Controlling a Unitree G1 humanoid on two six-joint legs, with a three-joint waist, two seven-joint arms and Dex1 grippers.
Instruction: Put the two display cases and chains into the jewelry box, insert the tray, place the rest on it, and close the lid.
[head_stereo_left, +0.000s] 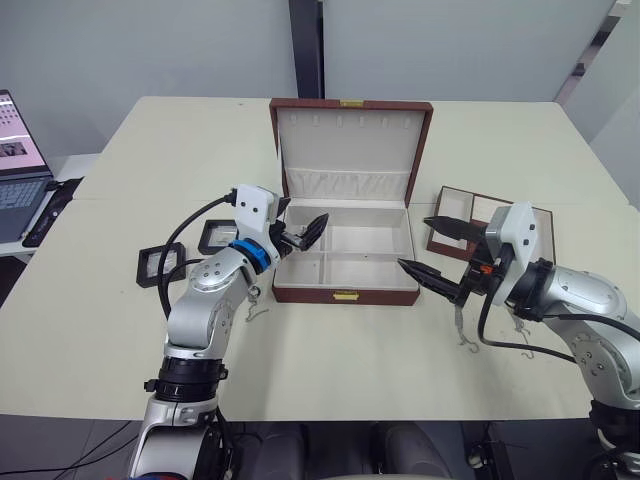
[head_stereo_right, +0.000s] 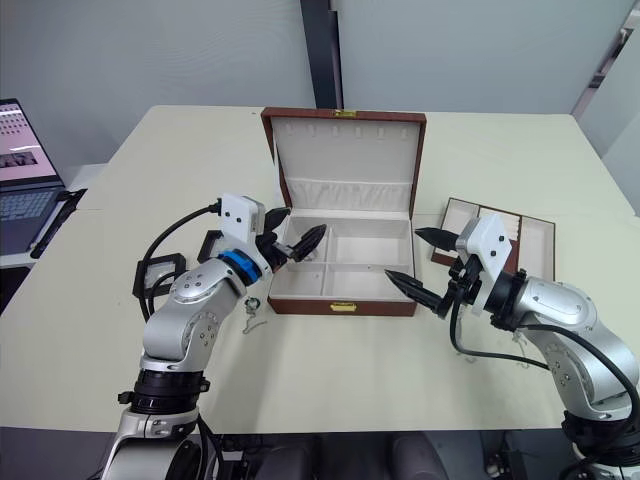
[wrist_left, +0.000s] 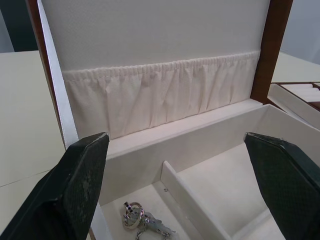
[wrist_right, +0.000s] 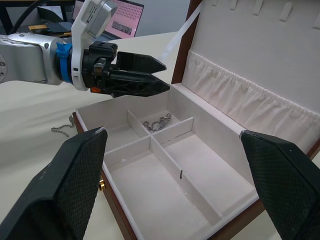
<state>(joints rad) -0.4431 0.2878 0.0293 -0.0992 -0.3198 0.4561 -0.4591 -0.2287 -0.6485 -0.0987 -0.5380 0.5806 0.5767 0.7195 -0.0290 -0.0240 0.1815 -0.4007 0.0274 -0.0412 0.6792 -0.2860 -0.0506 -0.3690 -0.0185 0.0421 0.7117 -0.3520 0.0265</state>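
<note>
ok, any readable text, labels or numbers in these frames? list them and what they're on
None readable.
Laptop screen: shows content, too small and blurred to read.
Jewelry box: gold clasp, no lettering visible.
Left hand and right hand: no markings legible.

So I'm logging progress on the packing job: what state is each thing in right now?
jewelry box: open, one chain in a rear compartment.
lid: raised upright.
chain in the box: lying loose.
two display cases: on the table, outside the box.
tray: on the table, not inserted.
chain on the table: by the box's front corner.
left gripper: open, empty.
right gripper: open, empty.
</note>
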